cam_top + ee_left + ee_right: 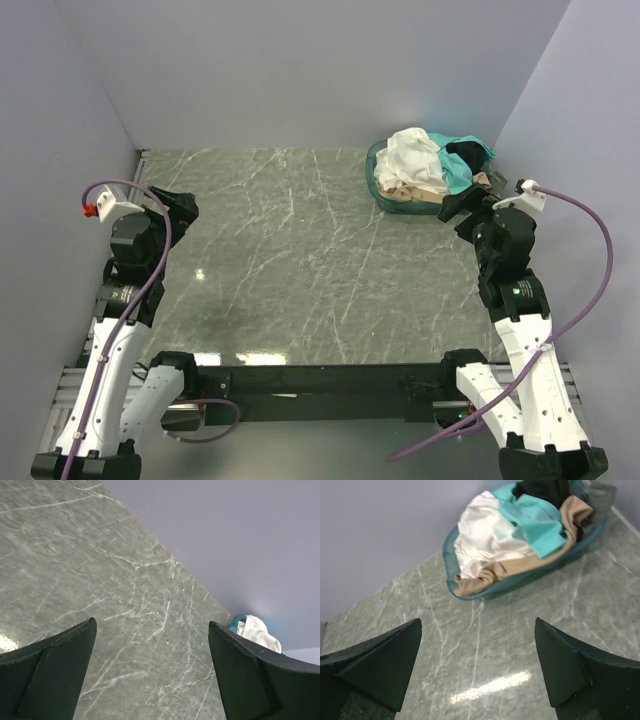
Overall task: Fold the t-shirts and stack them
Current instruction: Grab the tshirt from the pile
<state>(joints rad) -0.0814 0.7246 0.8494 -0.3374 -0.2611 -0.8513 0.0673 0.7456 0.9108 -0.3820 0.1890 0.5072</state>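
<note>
T-shirts (pixel 485 535) lie heaped in the green basket (pixel 530 577), perhaps with something black (pixel 542 490); left gripper (pixel 151 622), right gripper (pixel 478 621) spread, empty.

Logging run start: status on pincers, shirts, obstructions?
Left pincer open, empty. Right pincer open, empty, facing basket. Shirts heaped in basket, none folded. Nothing between right pincer and basket.

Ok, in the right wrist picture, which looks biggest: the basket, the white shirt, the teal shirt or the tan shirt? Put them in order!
1. green basket
2. white shirt
3. teal shirt and tan shirt: they look about alike. Both are crumpled and partly buried, so I won't rank them.
</note>
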